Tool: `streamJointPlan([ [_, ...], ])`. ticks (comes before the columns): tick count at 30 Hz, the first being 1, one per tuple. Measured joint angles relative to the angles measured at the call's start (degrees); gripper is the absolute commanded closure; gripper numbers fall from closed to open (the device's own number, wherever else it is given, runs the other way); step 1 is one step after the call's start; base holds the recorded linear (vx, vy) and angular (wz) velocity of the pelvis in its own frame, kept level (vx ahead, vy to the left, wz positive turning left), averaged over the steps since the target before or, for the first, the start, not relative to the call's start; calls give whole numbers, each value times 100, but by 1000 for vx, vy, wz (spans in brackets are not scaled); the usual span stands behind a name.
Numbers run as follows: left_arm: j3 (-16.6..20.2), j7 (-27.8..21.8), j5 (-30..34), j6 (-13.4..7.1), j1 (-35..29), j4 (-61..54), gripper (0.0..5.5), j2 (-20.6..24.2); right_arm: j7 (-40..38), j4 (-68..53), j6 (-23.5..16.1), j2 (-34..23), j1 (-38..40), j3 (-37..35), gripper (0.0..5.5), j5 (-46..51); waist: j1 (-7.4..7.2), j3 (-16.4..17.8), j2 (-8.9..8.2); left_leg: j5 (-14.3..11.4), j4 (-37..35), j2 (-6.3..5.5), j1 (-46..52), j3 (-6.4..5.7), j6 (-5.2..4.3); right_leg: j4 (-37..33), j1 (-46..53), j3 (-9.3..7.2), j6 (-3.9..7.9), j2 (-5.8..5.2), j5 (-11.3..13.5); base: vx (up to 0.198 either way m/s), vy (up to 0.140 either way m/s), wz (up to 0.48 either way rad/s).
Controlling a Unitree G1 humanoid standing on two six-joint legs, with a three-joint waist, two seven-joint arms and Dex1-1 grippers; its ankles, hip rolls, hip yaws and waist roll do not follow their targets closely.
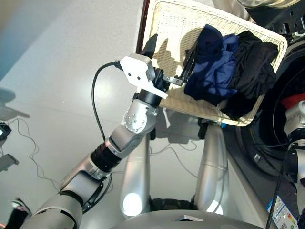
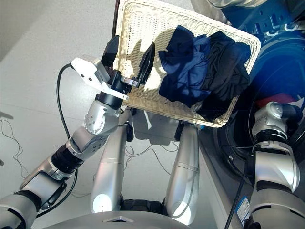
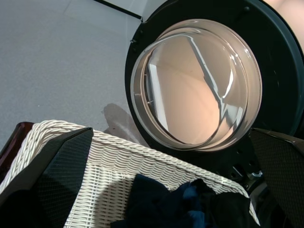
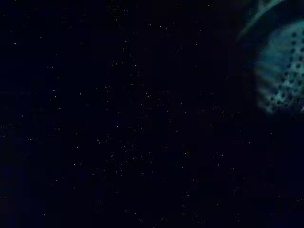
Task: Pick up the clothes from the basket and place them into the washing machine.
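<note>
The cream-white basket lies in front of the washing machine. A royal blue garment and a black one are heaped in its right half. My left gripper hangs open over the basket's bare left part, just left of the blue cloth, holding nothing. The left wrist view looks past the basket rim at the round glass door. My right arm reaches into the dark drum mouth, and its gripper is hidden there. A coral-red patch shows inside the mouth.
The right wrist view is dark except for a bit of perforated drum wall. Black cables trail over the grey floor at the left. A label sits on the machine's front at the lower right.
</note>
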Motion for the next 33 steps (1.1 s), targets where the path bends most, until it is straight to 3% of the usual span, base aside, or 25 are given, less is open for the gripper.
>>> streamJointPlan([
  [8,88,76,1,0,24,-1,0,6,-38,-381,-27,182,59,5,0,-45,-56,4,-10,-18,25,-1,31,76,42,-111,61,30,54,8,76,0,0,0],
  [12,169,135,33,-9,45,4,0,-51,-80,-1273,-35,739,330,151,0,-608,-185,3,-16,-16,25,-1,115,84,51,-125,146,34,55,11,89,0,0,0],
  [18,226,174,118,-28,149,8,0,-246,-26,-2857,-21,1749,903,718,0,-1631,-210,2,-17,-26,-37,46,235,98,70,-161,224,63,4,59,83,0,0,0],
  [20,270,170,215,-32,296,79,0,-341,273,-3841,-26,2060,1319,1061,0,-1863,-295,1,-45,-34,-29,45,232,111,73,-179,221,80,9,62,85,0,0,0],
  [23,294,168,297,32,409,548,0,-366,1030,-4810,-24,2389,1914,1688,0,-2114,-397,0,-201,-74,-25,69,276,233,85,-213,223,172,30,91,98,0,0,0],
  [30,192,220,1040,301,34,2105,0,-498,2292,-6200,-151,2217,2553,2148,0,-2137,-742,-11,-477,-84,-23,125,310,281,80,-262,237,207,53,159,162,0,0,0],
  [33,85,299,1343,419,-283,2626,0,-561,2657,-6691,-248,2174,2498,2437,0,-2137,-827,-8,-554,-93,-23,197,372,382,70,-318,245,298,45,240,224,-13,0,-141],
])
